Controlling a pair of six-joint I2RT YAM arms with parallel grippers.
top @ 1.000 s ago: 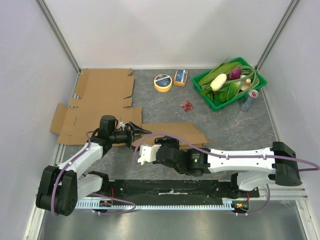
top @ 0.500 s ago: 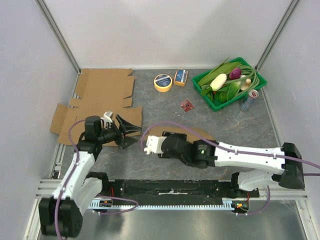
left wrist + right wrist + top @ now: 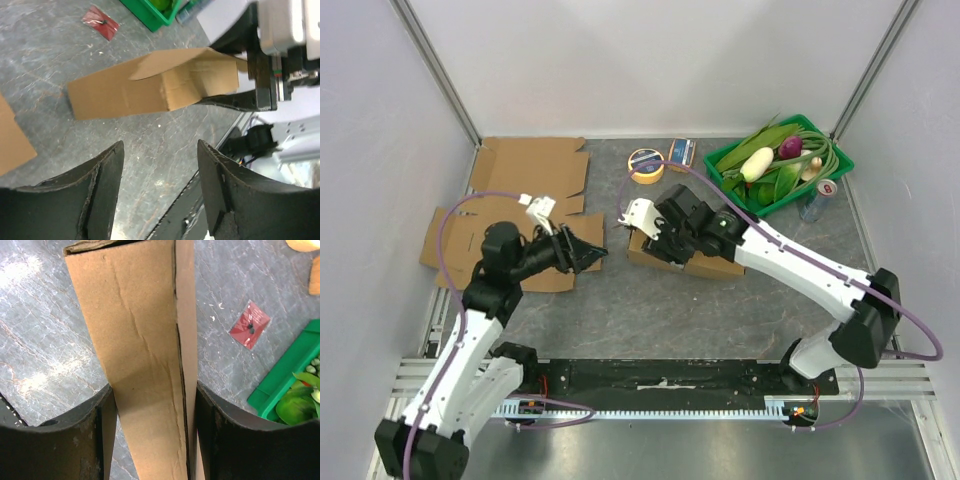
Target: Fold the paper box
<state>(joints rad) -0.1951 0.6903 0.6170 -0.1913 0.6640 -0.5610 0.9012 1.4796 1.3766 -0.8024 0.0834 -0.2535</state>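
Cardboard box (image 3: pixel 145 365) clamped between right jaws; left jaws apart, empty, box ahead, untouched.

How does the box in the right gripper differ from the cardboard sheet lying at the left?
The folded box is closed up into a long, narrow shape; the flat sheet lies unfolded on the table with its flaps spread. The folded box is clamped in the right gripper, a finger on each side; the flat sheet is held by nothing, and the left gripper is open and empty near its edge. Both are plain brown cardboard.
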